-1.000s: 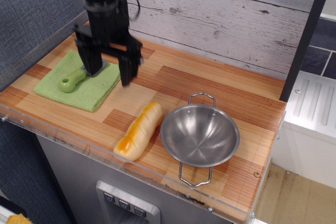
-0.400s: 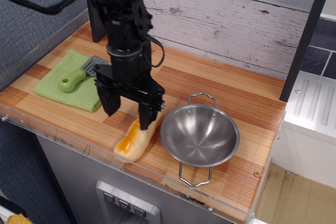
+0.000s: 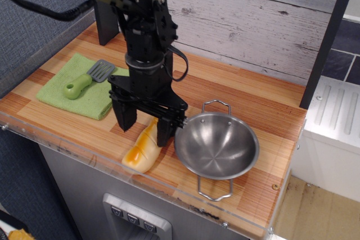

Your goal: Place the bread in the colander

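The bread (image 3: pixel 140 151), a glossy pale yellow toy baguette with an orange-brown near end, lies on the wooden counter near the front edge, just left of the colander (image 3: pixel 216 146). The colander is a shiny steel bowl with two wire loop handles, empty inside. My black gripper (image 3: pixel 145 126) is open and lowered over the bread's far half, one finger on each side of it. The right finger (image 3: pixel 164 130) stands close to the colander's left rim. The far end of the bread is hidden behind the gripper.
A green cloth (image 3: pixel 84 85) lies at the left with a green-handled grey spatula (image 3: pixel 85 80) on it. A clear plastic lip (image 3: pixel 112 164) runs along the counter's front edge. A plank wall (image 3: pixel 253 21) stands behind.
My gripper has moved from over the green cloth to the right and forward, then down, so that it straddles the bread. The colander has shifted slightly to the right and forward.
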Action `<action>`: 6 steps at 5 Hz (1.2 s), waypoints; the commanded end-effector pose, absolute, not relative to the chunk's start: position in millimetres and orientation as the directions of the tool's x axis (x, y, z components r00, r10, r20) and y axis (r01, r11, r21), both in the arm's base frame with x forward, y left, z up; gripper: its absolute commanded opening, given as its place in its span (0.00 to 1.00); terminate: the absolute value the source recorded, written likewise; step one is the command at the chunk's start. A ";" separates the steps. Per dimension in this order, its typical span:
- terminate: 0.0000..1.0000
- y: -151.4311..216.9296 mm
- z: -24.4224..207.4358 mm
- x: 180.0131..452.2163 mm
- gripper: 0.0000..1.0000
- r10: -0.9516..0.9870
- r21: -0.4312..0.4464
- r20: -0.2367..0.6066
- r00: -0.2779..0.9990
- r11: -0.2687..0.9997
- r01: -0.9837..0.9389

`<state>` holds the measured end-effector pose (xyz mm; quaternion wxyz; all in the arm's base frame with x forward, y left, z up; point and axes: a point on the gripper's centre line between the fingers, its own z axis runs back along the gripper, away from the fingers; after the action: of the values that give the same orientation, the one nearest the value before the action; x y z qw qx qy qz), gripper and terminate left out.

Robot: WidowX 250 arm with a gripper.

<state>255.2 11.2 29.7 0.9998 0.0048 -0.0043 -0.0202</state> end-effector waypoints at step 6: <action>0.00 29.2 77.1 266.1 0.00 0.004 0.080 0.190 0.982 0.997 -0.020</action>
<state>263.8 25.4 67.2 0.9965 0.0357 -0.0756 0.0039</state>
